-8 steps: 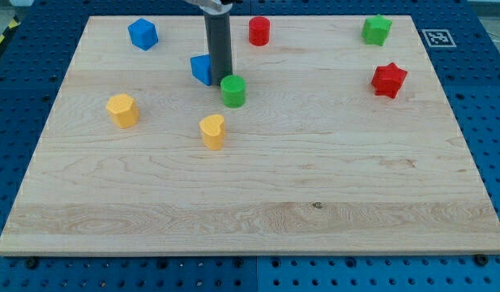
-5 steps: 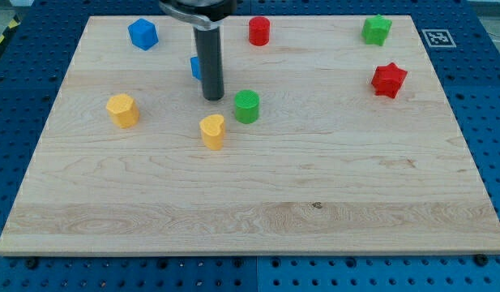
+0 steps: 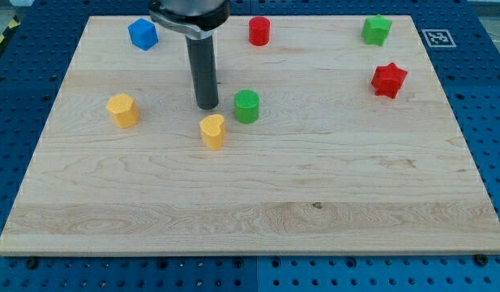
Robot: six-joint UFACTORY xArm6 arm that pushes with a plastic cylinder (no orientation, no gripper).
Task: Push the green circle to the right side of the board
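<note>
Green circle [image 3: 246, 106] sits left of the worktop's [image 3: 314, 186] centre, far from the right edge, above-right of a yellow block [image 3: 212, 131]. It looks light, stiff and round, so likely to slide easily but squirt off line unless pushed squarely on its left face. My tip [image 3: 207, 106] stands just left of it, a gap between, rod upright. No fingers exist here.
</note>
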